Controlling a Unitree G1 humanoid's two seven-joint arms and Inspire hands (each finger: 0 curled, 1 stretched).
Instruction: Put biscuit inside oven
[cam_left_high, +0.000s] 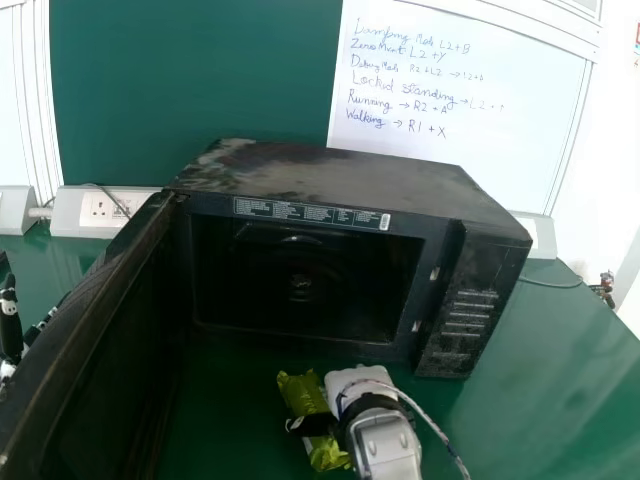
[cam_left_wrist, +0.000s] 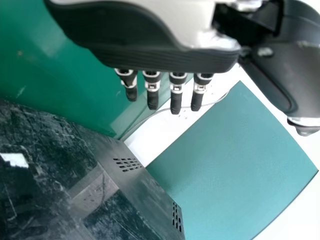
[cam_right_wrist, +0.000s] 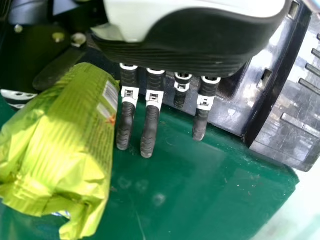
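Extending right hand (cam_left_high: 352, 378), released, beside biscuit packet (cam_left_high: 299, 391) before open oven (cam_left_high: 330, 178). Extending left hand (cam_left_high: 9, 318), released, beside oven door (cam_left_high: 95, 310)

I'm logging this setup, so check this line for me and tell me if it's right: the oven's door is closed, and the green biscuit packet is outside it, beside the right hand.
The door is open, as the head view shows; the green biscuit packet is outside the oven, beside the right hand.
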